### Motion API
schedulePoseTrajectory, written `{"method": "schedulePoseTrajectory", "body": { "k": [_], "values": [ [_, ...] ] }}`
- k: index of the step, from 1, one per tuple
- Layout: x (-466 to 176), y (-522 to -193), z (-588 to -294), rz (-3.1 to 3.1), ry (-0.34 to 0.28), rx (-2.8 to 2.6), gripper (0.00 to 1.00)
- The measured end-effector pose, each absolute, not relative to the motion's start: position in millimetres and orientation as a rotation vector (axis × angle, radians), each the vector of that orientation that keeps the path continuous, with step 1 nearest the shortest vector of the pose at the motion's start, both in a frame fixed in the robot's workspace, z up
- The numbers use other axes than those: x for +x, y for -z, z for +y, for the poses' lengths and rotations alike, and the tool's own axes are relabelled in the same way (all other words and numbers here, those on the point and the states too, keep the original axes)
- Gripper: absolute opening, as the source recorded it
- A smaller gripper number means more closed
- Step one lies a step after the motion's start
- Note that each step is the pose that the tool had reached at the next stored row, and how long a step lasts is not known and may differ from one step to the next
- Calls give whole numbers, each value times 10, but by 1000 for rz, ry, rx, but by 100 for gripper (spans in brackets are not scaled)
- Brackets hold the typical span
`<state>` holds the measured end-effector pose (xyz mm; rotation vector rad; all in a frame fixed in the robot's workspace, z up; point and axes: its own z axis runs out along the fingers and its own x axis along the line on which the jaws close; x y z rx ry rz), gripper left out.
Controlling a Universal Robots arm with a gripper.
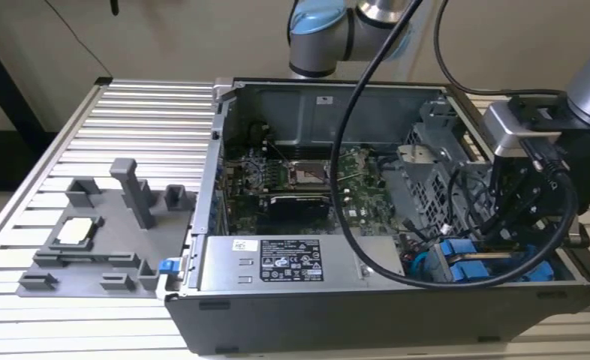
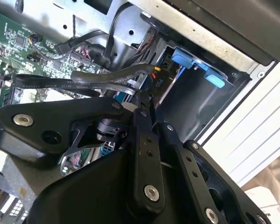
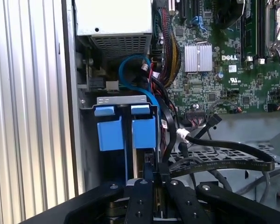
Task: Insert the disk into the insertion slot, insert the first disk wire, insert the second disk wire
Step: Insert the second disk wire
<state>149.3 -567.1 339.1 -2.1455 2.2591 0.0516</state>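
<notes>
Pincer (image 3: 151, 186) fingers look pinched together at the disk (image 3: 143, 133) in the insertion slot (image 3: 121, 100); watch you don't snag the loose black cable (image 3: 224, 161) nearby.

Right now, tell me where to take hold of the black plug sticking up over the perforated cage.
Take the black plug by its hard body, across its flat faces, coming from the open side away from the perforated cage. It stands tilted and free there; its thin wire would probably just bend.

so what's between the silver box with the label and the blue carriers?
In the exterior view, black cables cross between the silver box and the blue carriers.
</notes>
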Motion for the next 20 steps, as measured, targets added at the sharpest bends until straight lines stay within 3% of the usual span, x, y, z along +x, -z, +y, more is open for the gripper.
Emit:
{"method": "schedulePoseTrajectory", "body": {
  "k": [12,14,15,20],
  "values": [
    [1492,-3351,-5672,2259,-53,-2145,16],
    [1493,-3351,-5673,2259,-52,-2145,18],
    [1493,-3355,-5674,2259,-52,-2145,24],
    [1492,-3493,-5679,2259,-53,-2145,24]
  ]
}}
